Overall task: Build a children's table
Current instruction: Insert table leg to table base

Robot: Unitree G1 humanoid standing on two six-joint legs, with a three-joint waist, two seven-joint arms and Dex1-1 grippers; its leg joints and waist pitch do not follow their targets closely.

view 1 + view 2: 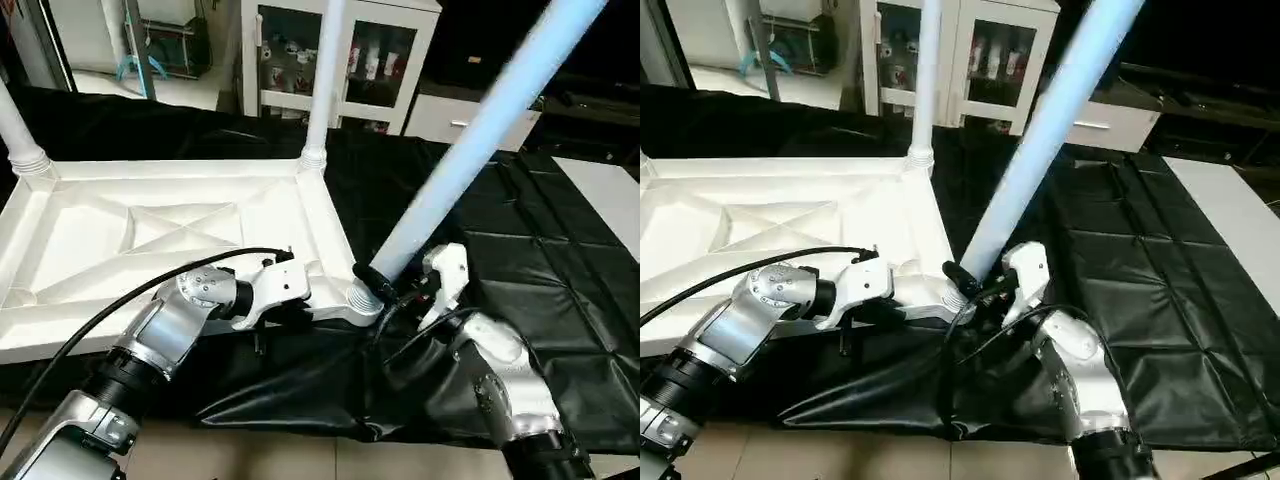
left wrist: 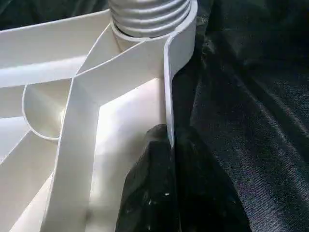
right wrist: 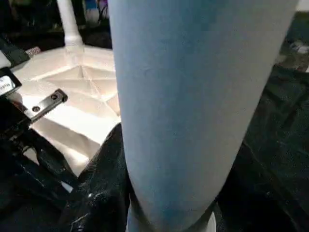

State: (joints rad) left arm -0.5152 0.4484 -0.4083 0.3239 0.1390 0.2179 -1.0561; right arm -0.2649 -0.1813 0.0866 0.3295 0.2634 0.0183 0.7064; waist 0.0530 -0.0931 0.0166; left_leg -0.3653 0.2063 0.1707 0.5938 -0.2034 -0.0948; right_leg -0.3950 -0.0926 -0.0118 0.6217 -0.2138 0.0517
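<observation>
From the head camera, the white plastic square tabletop (image 1: 150,240) lies upside down on a black quilted sheet (image 1: 560,270), its crossed ribs facing up. Two long white tube legs stand straight up in its far corners, one at the far left (image 1: 14,125) and one at the far right (image 1: 322,90). A third long white tube leg (image 1: 470,145) leans away to the right, its bottom end at the near right corner socket (image 1: 362,297). The right gripper (image 1: 385,280) is clamped around that leaning leg, low down. The left gripper (image 1: 300,290) sits at the tabletop's near right edge.

From the left wrist, the black fingers (image 2: 154,193) pinch the tabletop's thin white side wall (image 2: 169,87), one finger on each side, below the threaded socket.

From the right wrist, the leaning leg (image 3: 193,96) fills the view, with a black finger (image 3: 104,179) pressed on it.
</observation>
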